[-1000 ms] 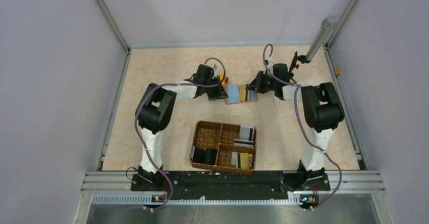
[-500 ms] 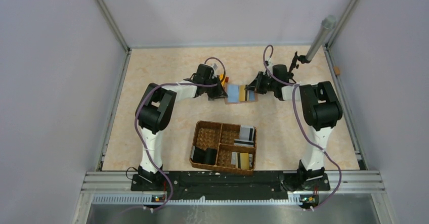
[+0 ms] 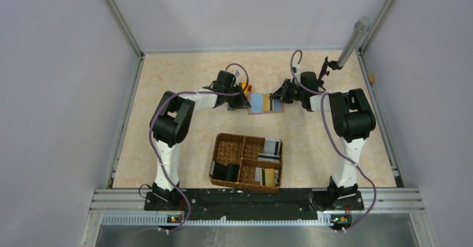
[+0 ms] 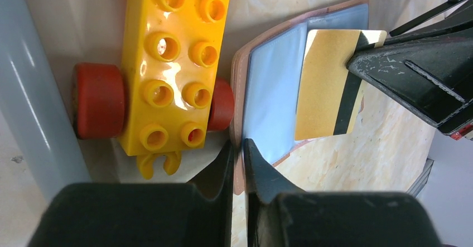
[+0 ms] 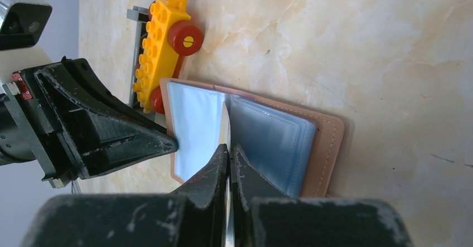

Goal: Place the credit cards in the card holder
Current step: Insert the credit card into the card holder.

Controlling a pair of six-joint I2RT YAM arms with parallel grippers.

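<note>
left gripper [image 4: 238,146] — clamped on card holder [image 4: 273,91] | right gripper [image 5: 229,149] — apparently pinching gold card [image 4: 326,85]

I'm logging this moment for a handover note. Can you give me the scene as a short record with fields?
left gripper: shut on the edge of the open card holder
right gripper: shut on gold card, held over the holder's blue inside
card in pocket: cannot tell
toy car: yellow, red wheels, beside the holder
basket: holds more cards and a black block
</note>
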